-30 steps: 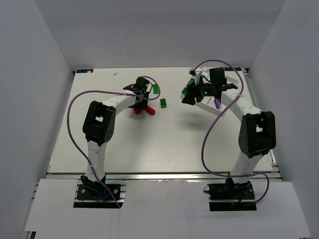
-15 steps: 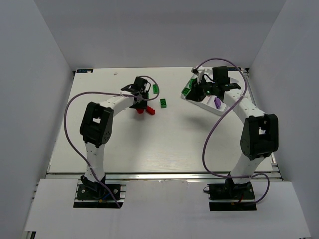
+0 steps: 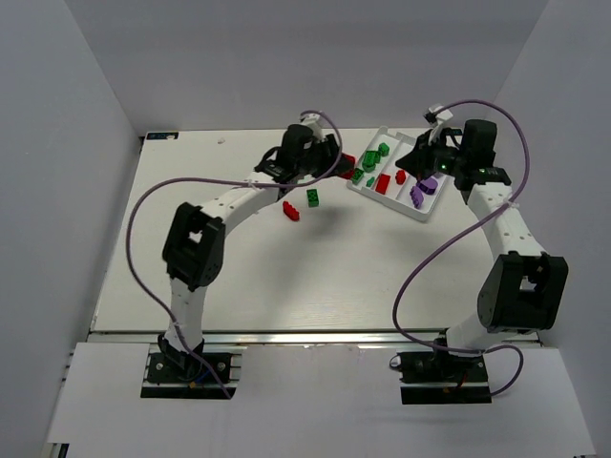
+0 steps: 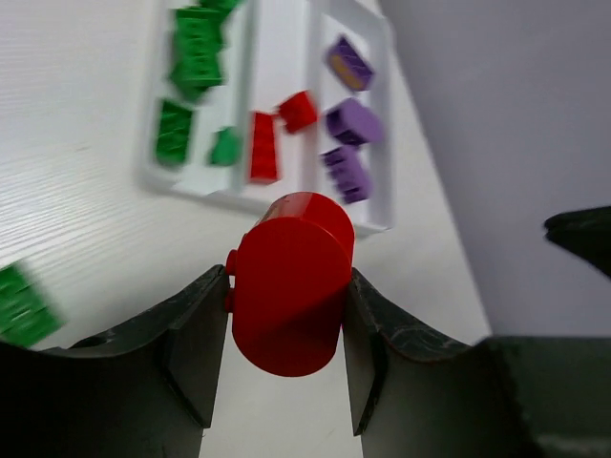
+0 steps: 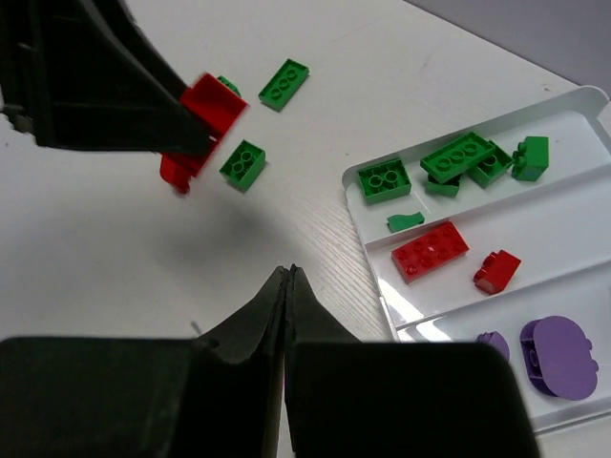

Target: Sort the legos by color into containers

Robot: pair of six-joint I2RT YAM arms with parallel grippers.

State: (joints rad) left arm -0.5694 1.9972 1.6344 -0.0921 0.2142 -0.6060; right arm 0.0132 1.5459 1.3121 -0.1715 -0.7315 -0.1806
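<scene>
**Left gripper pinching a round red brick just short of the tray**

The left gripper (image 4: 286,283) is pinching a round red brick (image 4: 294,243) between its two fingers (image 4: 191,343). One finger is pressing on each side, and the brick is filling the whole gap. In the overhead view the gripper is holding the brick just beside the left-hand edge of the white tray (image 5: 563,219), not over any compartment. The right gripper (image 5: 288,274) is hovering near the tray's far end, its jaws pressed together with nothing between them.

The tray is lying at an angle on the table (image 3: 239,277), and each of its three long compartments is holding one colour. Green bricks (image 5: 458,157) are sitting in the compartment nearest the left arm, with a small odd-shaped green piece (image 5: 406,221) lying just beside the dividing wall. Two red bricks (image 5: 430,251) are lying in the middle compartment, a long one and a smaller one near it. Purple bricks (image 5: 558,343) are lying in the outer compartment, one of them rounded.

Loose pieces are lying on the table to the left of the tray. A square green brick (image 5: 243,164) is sitting just beside a loose red brick (image 3: 289,212). A longer green brick (image 5: 284,83) is lying apart from both.
</scene>
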